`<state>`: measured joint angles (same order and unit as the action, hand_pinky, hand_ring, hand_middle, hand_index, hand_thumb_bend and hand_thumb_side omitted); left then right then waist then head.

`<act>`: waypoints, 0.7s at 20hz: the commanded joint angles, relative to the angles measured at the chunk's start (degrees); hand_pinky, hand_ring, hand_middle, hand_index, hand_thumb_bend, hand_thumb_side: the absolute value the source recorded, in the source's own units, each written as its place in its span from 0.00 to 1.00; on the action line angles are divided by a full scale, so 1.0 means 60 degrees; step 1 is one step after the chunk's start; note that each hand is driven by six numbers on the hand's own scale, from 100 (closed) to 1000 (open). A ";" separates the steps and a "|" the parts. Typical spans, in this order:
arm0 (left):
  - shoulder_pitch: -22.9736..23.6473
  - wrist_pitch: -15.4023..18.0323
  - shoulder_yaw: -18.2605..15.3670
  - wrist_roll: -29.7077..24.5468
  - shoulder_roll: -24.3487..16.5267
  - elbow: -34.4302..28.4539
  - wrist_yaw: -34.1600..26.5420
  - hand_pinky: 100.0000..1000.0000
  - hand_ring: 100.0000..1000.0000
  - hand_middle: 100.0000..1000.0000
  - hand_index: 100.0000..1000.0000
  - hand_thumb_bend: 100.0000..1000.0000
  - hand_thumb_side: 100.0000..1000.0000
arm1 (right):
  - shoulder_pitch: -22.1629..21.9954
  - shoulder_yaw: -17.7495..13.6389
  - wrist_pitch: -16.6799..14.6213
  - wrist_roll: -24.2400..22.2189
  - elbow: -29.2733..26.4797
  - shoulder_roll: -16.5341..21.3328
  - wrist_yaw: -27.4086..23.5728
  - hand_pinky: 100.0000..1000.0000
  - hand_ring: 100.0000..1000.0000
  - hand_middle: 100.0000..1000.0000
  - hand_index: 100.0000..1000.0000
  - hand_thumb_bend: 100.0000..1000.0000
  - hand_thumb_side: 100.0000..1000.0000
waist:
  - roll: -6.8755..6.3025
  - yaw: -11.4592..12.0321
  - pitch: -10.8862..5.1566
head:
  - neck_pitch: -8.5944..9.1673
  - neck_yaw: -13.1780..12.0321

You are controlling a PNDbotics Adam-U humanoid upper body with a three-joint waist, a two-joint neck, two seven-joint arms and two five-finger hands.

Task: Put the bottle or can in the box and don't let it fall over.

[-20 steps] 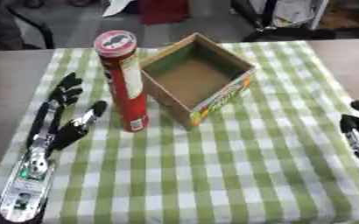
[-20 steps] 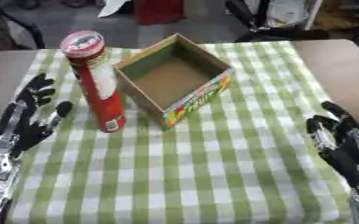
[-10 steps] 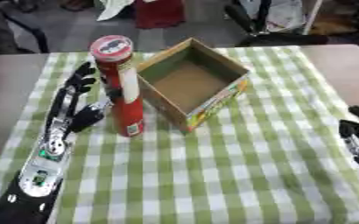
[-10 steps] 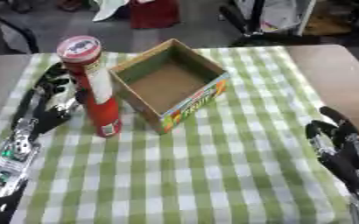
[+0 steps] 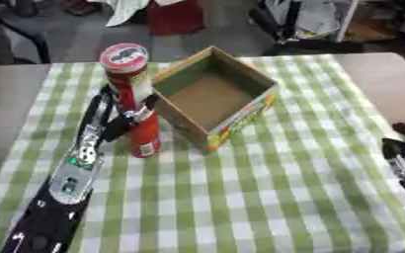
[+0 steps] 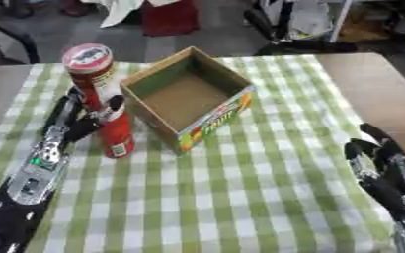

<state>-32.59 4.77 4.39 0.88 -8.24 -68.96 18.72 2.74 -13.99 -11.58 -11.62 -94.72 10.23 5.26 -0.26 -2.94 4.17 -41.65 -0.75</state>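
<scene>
A tall red can (image 5: 144, 137) with a white-and-red lid stands upright on the green checked cloth, just left of an open cardboard box (image 5: 241, 115). The box stands skewed, its printed wall facing front right and nothing inside it. My left hand (image 5: 102, 123) reaches in from the lower left and is on the can's middle. Its thumb (image 5: 146, 104) lies across the front and its fingers pass behind the can's left side. My right hand (image 6: 377, 168) rests open at the lower right edge, fingers up, far from both.
The green checked cloth (image 5: 266, 192) covers most of the table, with bare brown tabletop (image 5: 381, 74) at the far right and far left. Chairs and a red object (image 5: 176, 15) stand on the floor beyond the far edge.
My left hand has moved forward and right from beside the can onto it, the thumb now across its front. The can, box and right hand stay put.
</scene>
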 commanded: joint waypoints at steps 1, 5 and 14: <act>-0.0296 0.0134 0.0004 -0.0129 0.0002 0.0192 -0.0124 0.86 0.81 0.80 0.94 0.49 0.57 | 0.0072 0.0022 -0.0010 -0.0048 -0.0096 0.0055 -0.0061 0.96 0.84 0.93 0.92 0.17 0.45 | 0.0010 -0.0028 -0.0144 | 0.0117 -0.0033; -0.0334 0.0319 0.0005 -0.0252 0.0032 0.0388 -0.0490 0.85 0.75 0.71 0.86 0.28 0.45 | 0.0062 0.0015 -0.0001 -0.0054 -0.0088 0.0047 -0.0064 0.96 0.84 0.93 0.92 0.17 0.45 | 0.0011 -0.0049 -0.0141 | 0.0114 -0.0033; -0.0470 0.0579 -0.0046 0.0688 0.0008 0.0488 -0.1229 1.00 0.39 0.38 0.53 0.29 0.39 | 0.0051 0.0019 0.0011 -0.0065 -0.0069 0.0045 -0.0061 0.96 0.84 0.93 0.92 0.17 0.45 | 0.0016 -0.0058 -0.0146 | 0.0122 -0.0026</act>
<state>-33.88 8.08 4.37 3.93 -7.96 -65.35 12.05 2.66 -13.74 -11.47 -11.93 -94.56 9.83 5.23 -0.25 -3.18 4.17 -41.64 -0.86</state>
